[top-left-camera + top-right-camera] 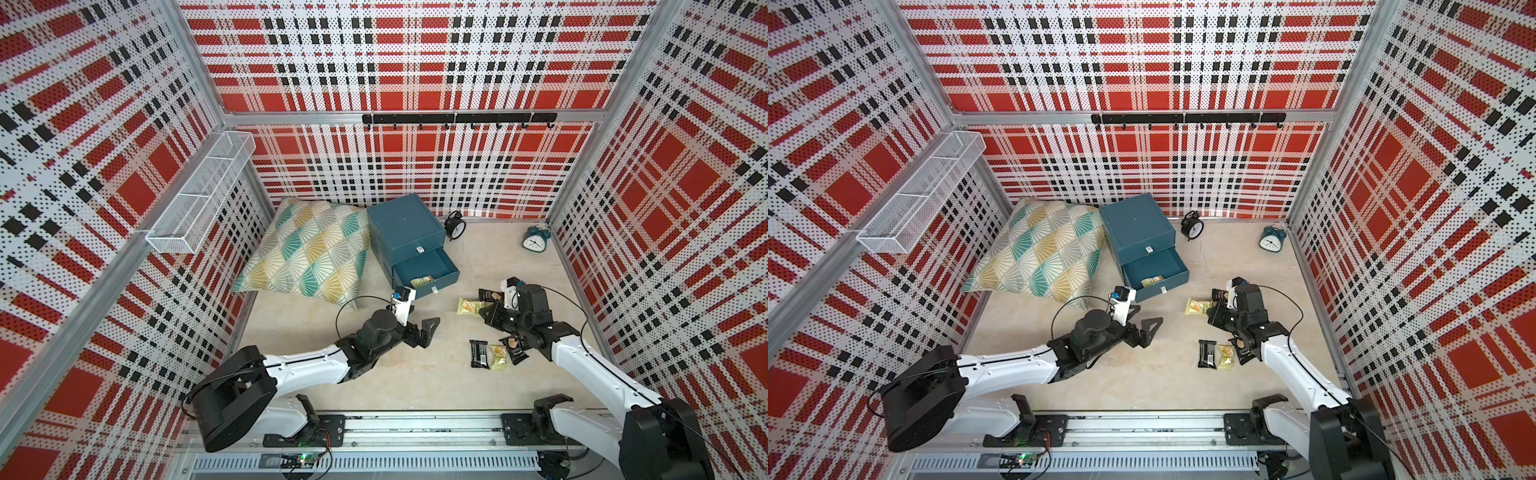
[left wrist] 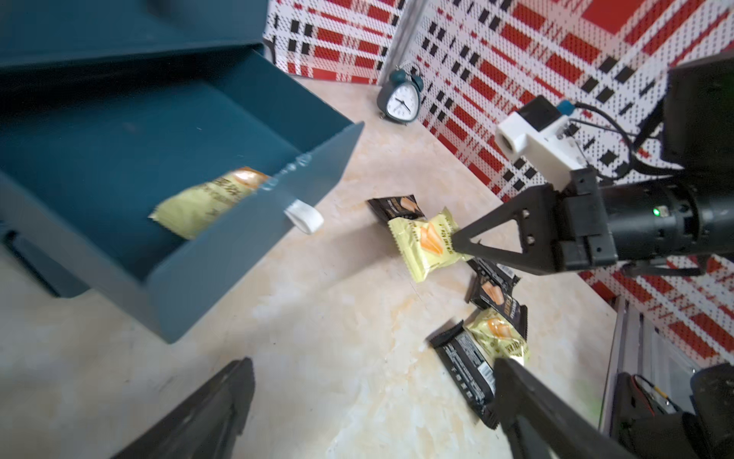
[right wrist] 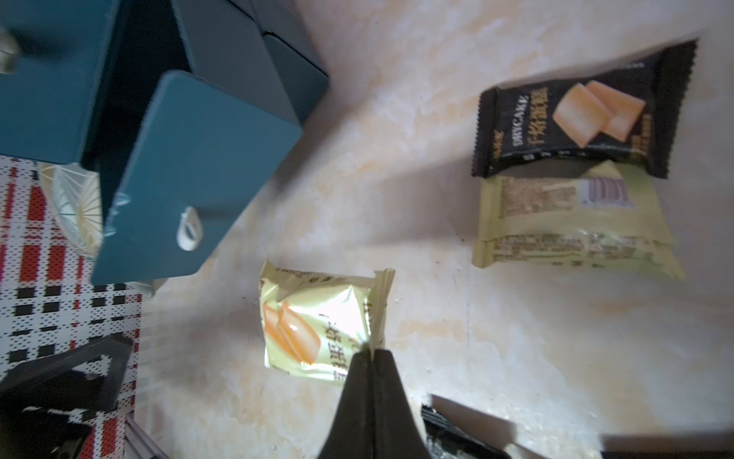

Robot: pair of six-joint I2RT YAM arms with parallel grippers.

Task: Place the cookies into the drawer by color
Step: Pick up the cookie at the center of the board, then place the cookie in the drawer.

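A white wire basket [image 1: 199,195] hangs on the left wall, and below it a patterned pillow [image 1: 309,249] leans against the teal drawer cabinet [image 1: 401,226] at the back of the table [image 1: 374,374]. A black alarm clock [image 1: 455,224] stands just beside the cabinet. The bottom drawer [image 1: 446,272] is pulled out, and one yellow-green cookie [image 1: 422,281] lies inside against its front wall. In front of the open drawer hovers the left gripper [image 1: 422,318], spread wide with nothing between its jaws. To its right, the right gripper [image 3: 371,353] is clamped tight, its tips pinching one edge of a held yellow-green packet [image 3: 317,326]; whether this packet is clear of the table cannot be told. Beyond it, in the right wrist view, a black packet [image 3: 576,115] overlaps a face-down yellow-green packet [image 3: 572,222]. Nearer the rail lies a loose cluster: a black bar-shaped packet [image 1: 478,353], a yellow-green one touching it [image 1: 498,356], and another black one [image 1: 514,351] partly under the right arm. A teal alarm clock [image 1: 534,241] stands near the right wall.
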